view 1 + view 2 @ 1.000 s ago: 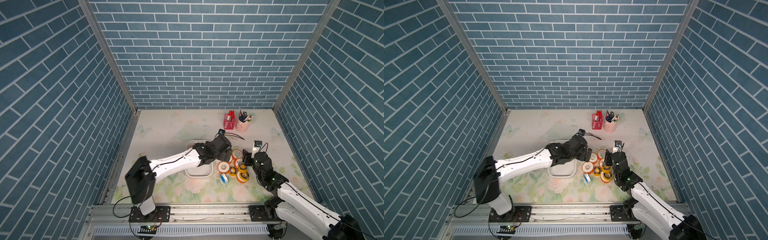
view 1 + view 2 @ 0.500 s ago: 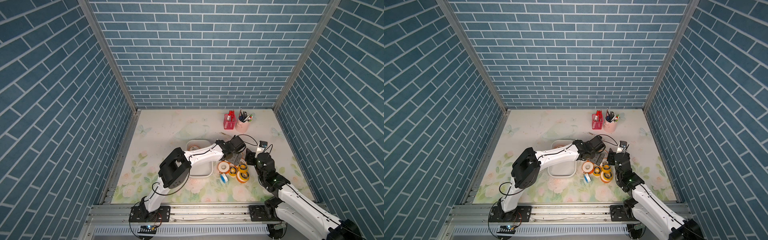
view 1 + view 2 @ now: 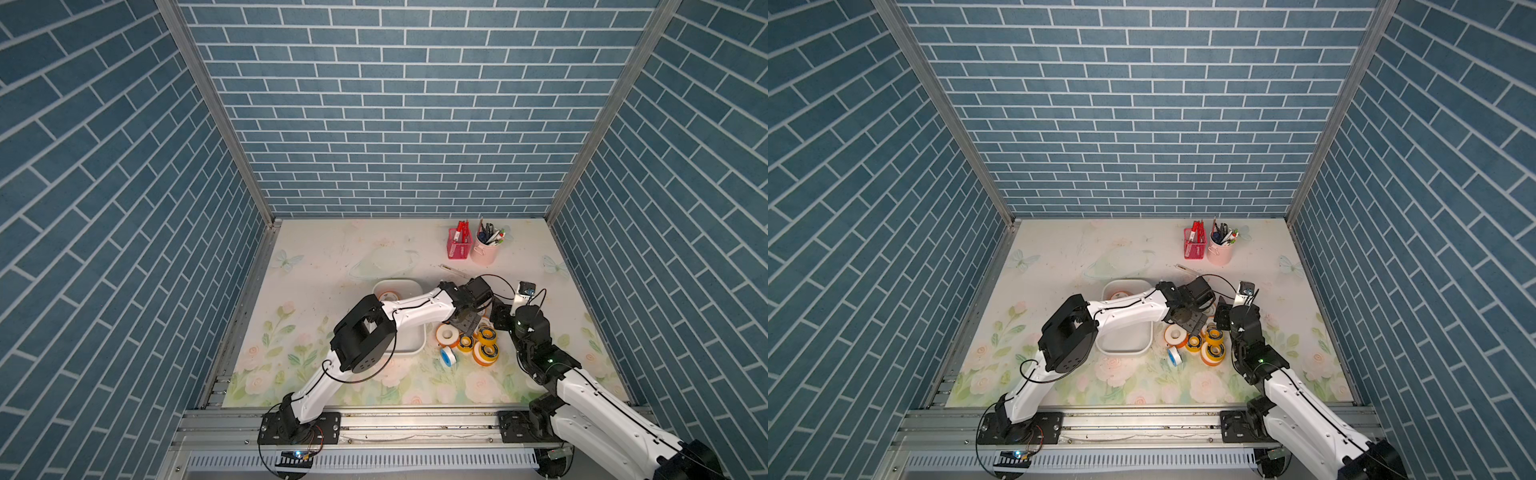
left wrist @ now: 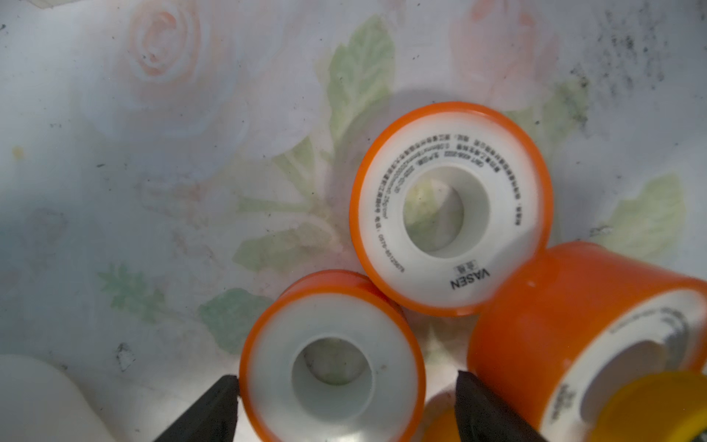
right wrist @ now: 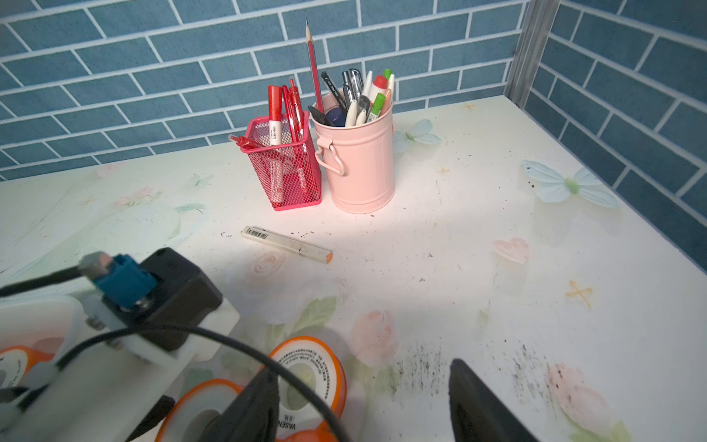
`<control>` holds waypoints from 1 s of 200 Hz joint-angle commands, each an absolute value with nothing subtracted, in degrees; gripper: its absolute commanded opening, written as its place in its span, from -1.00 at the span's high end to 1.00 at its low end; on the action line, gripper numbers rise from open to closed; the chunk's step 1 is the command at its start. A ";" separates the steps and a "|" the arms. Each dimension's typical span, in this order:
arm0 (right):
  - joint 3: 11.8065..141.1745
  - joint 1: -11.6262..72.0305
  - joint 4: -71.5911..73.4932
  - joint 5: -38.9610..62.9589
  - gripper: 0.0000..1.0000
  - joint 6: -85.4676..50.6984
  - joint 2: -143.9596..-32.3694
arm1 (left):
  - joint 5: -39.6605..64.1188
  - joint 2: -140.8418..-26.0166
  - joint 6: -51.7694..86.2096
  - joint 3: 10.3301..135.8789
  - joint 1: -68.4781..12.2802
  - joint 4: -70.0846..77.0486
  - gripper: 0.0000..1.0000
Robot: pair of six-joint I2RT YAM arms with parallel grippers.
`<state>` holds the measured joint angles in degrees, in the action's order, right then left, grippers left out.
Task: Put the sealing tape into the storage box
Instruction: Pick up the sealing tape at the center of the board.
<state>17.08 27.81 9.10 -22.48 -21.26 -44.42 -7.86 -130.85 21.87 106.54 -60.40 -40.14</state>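
Since a second ago the left gripper (image 4: 346, 382) has come down over the cluster of tape spools (image 3: 485, 352) just right of the shallow white plastic storage box, claw apart astride an orange-flanged white sealing-tape spool (image 4: 333, 313), right gripper (image 5: 359, 382) likewise apart and empty; pick step, and next, I judge, a square closing, then a lift.

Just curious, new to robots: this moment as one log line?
left gripper: open around orange spool | right gripper: open, empty | storage box: tape spool visible inside | stage: pre-grasp
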 commanded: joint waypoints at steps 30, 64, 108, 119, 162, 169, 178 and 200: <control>16.41 27.42 10.65 -21.73 -0.40 -22.76 -44.26 | -8.57 -133.58 21.38 109.83 -60.10 -42.87 -0.64; 16.52 27.38 10.61 -21.56 -0.40 -22.72 -44.51 | -8.53 -134.53 21.39 110.77 -59.94 -43.33 -0.65; 16.52 27.37 10.64 -21.09 -0.39 -22.59 -44.68 | -8.70 -135.13 21.45 111.59 -59.85 -43.68 -0.53; 16.55 27.42 10.54 -21.28 -0.40 -22.59 -44.82 | -8.66 -135.10 21.45 111.80 -59.85 -43.77 -0.50; 16.79 27.34 10.54 -21.10 -0.39 -22.61 -45.09 | -10.23 -134.06 21.37 114.65 -59.81 -45.11 -0.40; 16.79 27.43 10.54 -21.08 -0.39 -22.61 -45.02 | -10.58 -133.86 21.40 115.62 -59.85 -45.65 -0.39; 16.73 27.42 10.50 -21.06 -0.39 -22.62 -45.00 | -10.96 -133.65 21.29 116.92 -59.83 -46.41 -0.39; 16.69 27.43 10.54 -21.09 -0.40 -22.60 -44.95 | -12.02 -132.67 21.01 119.78 -59.70 -47.99 -0.37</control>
<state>17.06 27.68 9.54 -21.19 -21.26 -44.91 -9.76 -133.97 21.61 116.64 -60.03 -44.97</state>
